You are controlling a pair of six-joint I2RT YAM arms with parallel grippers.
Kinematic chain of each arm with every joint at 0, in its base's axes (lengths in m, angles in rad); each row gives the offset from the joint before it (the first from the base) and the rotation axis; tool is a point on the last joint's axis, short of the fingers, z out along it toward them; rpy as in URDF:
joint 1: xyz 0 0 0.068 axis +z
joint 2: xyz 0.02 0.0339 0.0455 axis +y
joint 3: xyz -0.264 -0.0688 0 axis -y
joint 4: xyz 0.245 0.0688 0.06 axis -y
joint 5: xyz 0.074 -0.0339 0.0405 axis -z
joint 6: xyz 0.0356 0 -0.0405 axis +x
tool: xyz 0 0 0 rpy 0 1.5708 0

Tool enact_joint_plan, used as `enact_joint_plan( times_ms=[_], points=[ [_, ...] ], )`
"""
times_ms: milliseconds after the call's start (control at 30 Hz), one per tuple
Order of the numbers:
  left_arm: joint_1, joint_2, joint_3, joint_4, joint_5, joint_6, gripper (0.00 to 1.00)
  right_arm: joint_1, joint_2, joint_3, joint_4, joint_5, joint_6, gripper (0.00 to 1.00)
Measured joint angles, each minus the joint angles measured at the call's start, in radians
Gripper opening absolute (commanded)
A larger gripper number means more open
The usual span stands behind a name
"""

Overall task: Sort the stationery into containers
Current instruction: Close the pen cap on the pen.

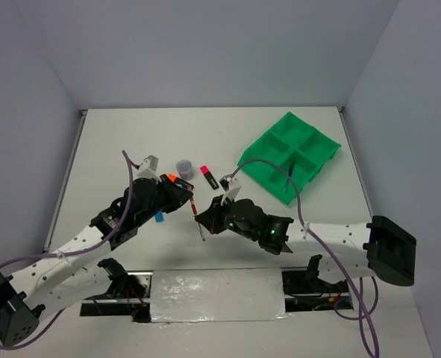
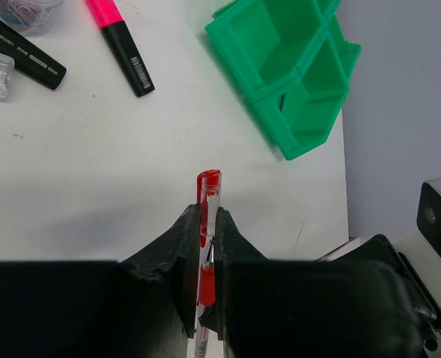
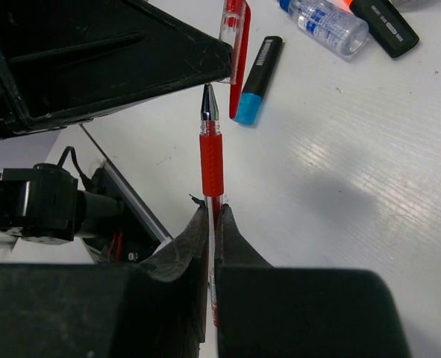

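Observation:
My left gripper is shut on a clear pen cap with a red clip. My right gripper is shut on the barrel of a red pen, and the pen's metal tip points up at that cap, just short of it. In the top view both grippers meet at the table's middle, the left gripper above the right gripper. The green four-compartment tray stands at the far right, with a thin dark pen in a near compartment.
A pink highlighter, an orange-ended highlighter and a grey round piece lie behind the grippers. A blue-ended highlighter and a clear tube lie under the left arm. The arm bases stand at the near edge.

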Motion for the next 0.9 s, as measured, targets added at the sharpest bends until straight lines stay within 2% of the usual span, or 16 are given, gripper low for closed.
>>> enact_joint_plan(
  times_ms=[900],
  points=[
    [0.000,-0.019,0.000,-0.001,-0.026,0.009,0.00,-0.006,0.027,0.016,-0.016,-0.001,0.005,0.00]
  ],
)
